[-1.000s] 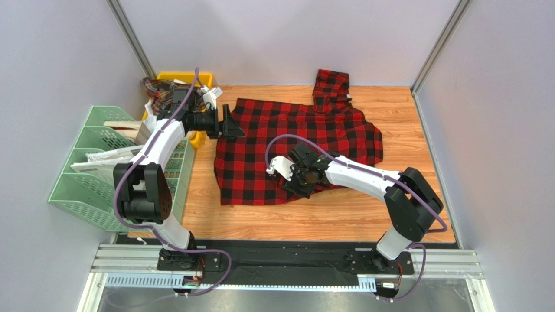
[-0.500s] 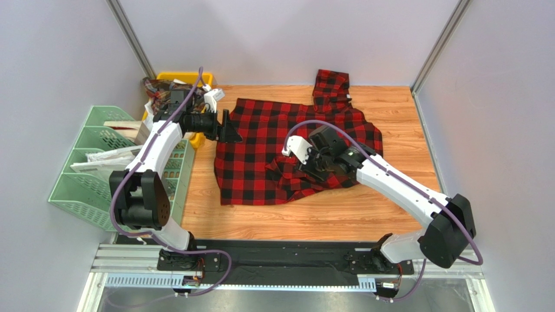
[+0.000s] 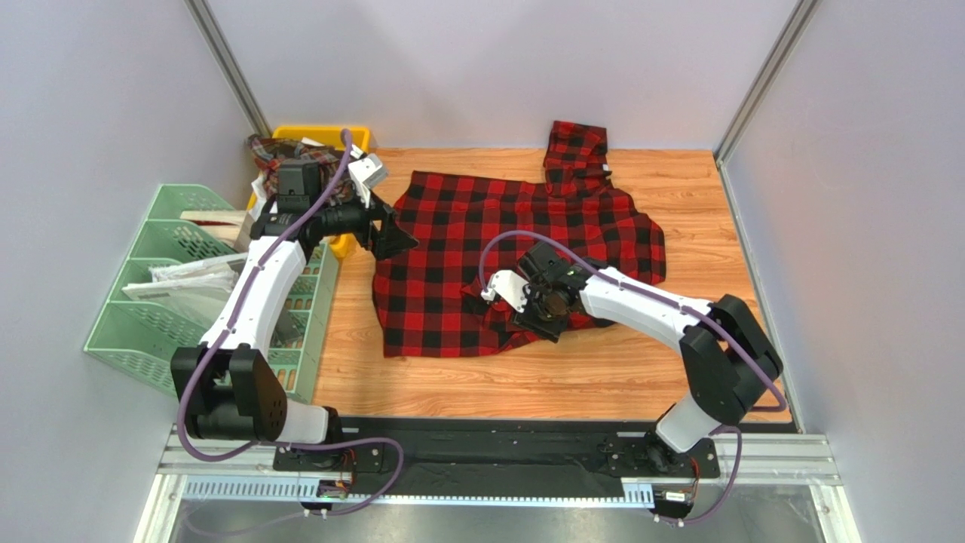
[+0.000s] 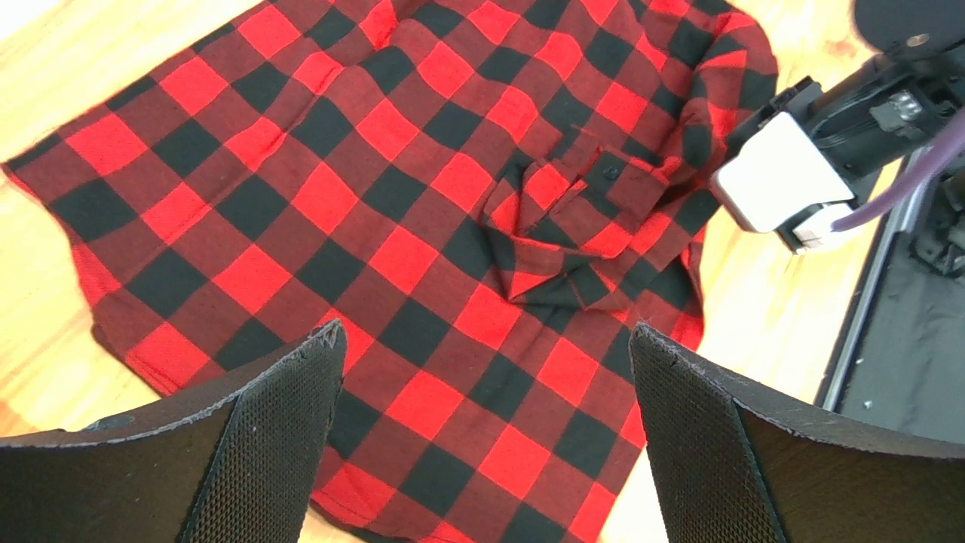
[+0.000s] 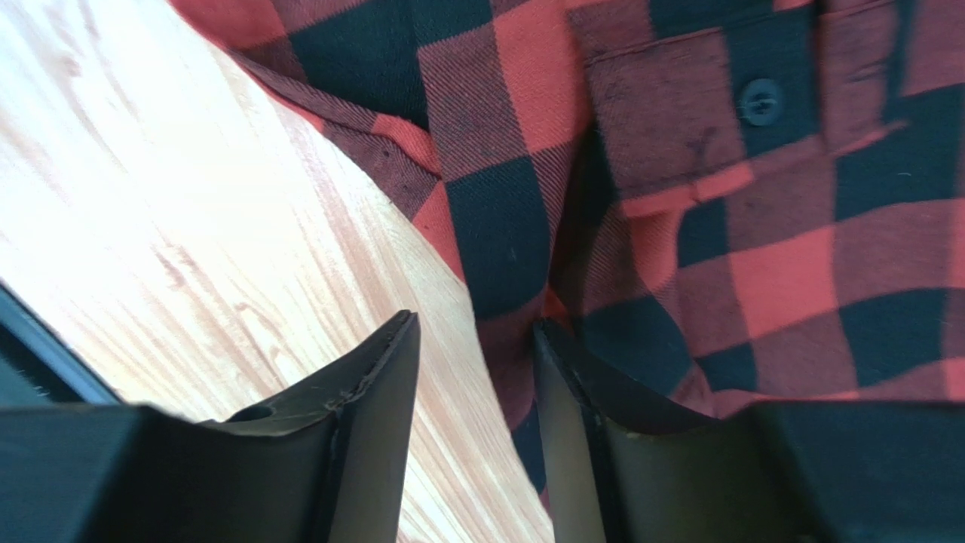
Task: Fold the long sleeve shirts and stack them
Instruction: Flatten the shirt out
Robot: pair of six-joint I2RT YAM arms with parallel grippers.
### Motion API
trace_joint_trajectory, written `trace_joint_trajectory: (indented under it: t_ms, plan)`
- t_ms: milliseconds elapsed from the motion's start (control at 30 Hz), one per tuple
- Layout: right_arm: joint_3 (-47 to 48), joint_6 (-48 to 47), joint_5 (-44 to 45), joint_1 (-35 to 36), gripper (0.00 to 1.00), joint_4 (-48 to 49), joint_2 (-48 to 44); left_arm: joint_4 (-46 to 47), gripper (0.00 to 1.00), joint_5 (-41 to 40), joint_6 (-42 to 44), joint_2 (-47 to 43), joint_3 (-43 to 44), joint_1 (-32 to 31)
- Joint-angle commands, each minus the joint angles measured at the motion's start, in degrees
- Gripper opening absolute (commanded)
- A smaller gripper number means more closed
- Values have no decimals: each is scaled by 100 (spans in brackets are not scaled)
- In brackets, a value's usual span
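On the wooden table (image 3: 702,373) in the top external view, the red-and-black long sleeve shirt (image 3: 510,226) lies spread out around the middle, one sleeve running toward the far wall. Its near part is rumpled under the right gripper (image 3: 541,311), which points down at the cloth. The left gripper (image 3: 391,238) hangs at the shirt's left edge. A green file rack (image 3: 147,306) and a yellow bin (image 3: 329,138) stand to the left of the table.

From the left wrist, the left gripper (image 4: 485,339) is spread wide above the shirt (image 4: 340,181) with nothing between its pads. A buttoned cuff (image 4: 589,192) lies folded on the cloth.

From the right wrist, the right gripper (image 5: 470,328) stands partly apart over the shirt's hem (image 5: 498,238), wood (image 5: 170,226) to one side. It seems to hold nothing, though contact at the tips is hidden.
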Motion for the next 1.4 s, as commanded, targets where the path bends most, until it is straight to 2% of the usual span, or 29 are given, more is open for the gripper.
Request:
trace_joint_trajectory:
  t_ms: [0,33,100,167,200,300,333,433,567,767,967,1233,1367]
  plan:
    - [4,-110,134,41,33,322,75,-2,99,291,851,-75,14,-4]
    - [22,-101,134,41,14,287,49,-159,97,274,1053,-93,-13,-4]
    - [135,-40,90,23,0,77,-153,-406,90,274,1657,-93,-22,-13]
    - [206,-14,-41,14,0,-73,-572,-853,85,291,2116,-58,31,-22]
    - [285,-5,-129,-20,0,-265,-714,-1073,82,326,2823,-41,48,-48]
    - [347,57,-620,-292,0,-530,-1365,-1856,84,274,4004,-67,-39,-319]
    - [321,92,-709,-459,0,-540,-1479,-2031,84,152,4713,-93,-118,-434]
    - [225,22,-894,-662,0,-794,-1630,-1963,85,-191,5656,-146,-531,-1013]
    - [-21,4,-1148,-741,0,-935,-1630,-1410,86,-351,5906,230,-734,-1682]
    - [-197,31,-1351,-1014,0,-1136,-1849,-803,87,-789,6301,697,-1014,-3007]
    - [-321,101,-1421,-1137,0,-1251,-2060,-74,82,-1352,6364,1049,-1278,-3887]
    - [-479,92,-1439,-1155,0,-1322,-2192,911,82,-1967,6223,1681,-1226,-4240]
    - [-514,83,-1457,-1181,0,-1348,-2227,1008,77,-2108,6144,1963,-1059,-4372]
